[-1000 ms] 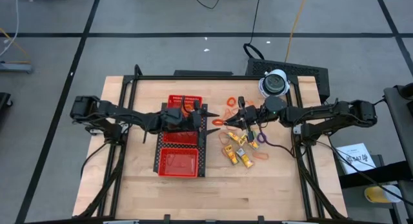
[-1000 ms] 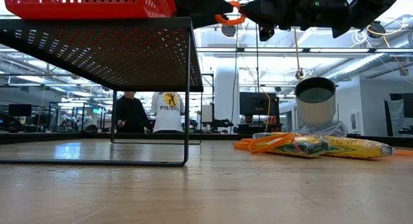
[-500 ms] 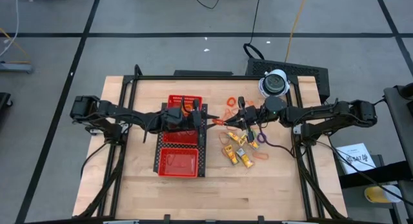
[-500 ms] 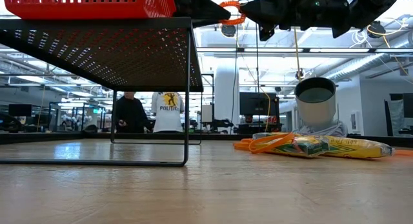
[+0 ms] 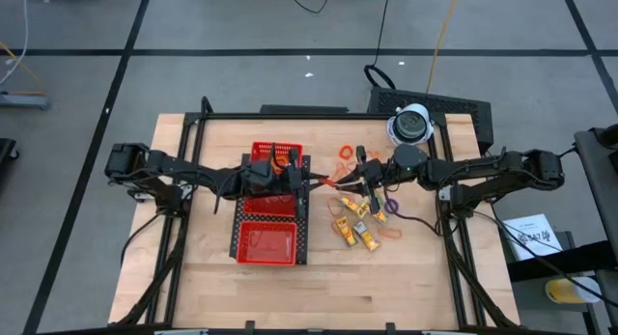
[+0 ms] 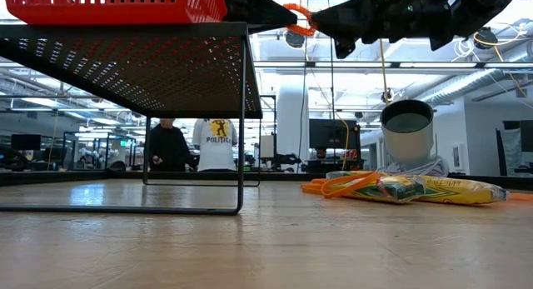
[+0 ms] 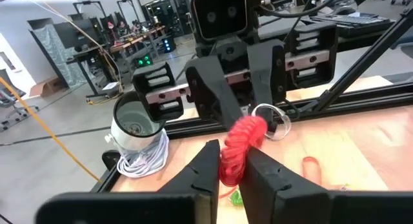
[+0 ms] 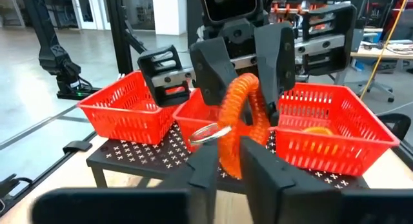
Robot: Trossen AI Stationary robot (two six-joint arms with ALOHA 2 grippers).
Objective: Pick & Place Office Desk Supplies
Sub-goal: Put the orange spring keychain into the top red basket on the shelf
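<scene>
An orange rubber-band loop (image 5: 331,184) hangs in the air just right of the red mesh tray (image 5: 266,240). It is caught between my two grippers, which face each other level. My left gripper (image 7: 233,150) comes from the tray side and is shut on the loop (image 7: 242,140). My right gripper (image 8: 229,150) comes from the table's right and is closed on the same loop (image 8: 242,108). A thin silver ring (image 8: 210,131) hangs beside the loop. In the low view the loop (image 6: 298,16) sits high above the tabletop. My left gripper pinches the loop's tray-side end (image 7: 231,167) between its two fingers. The fingers lie level and come from the table's left. The loop is lifted clear of the table. My right gripper has the loop's other end (image 8: 231,161) between its two fingers. They lie level and come from the table's right. The loop arches from them over to the left fingers (image 8: 218,66).
More supplies lie on the wood below and right of the grippers: orange loops (image 5: 343,159), yellow sticks (image 5: 352,229) and a purple ring (image 5: 394,208). A white-grey dome (image 5: 410,125) with a coiled cable stands at the far right corner. The tray rests on a black perforated stand (image 6: 166,64).
My left gripper has shut on the orange loop that my right gripper holds up; its fingers stood wide apart a second ago. Both arms have kept their places and the loop stays clear of the table.
</scene>
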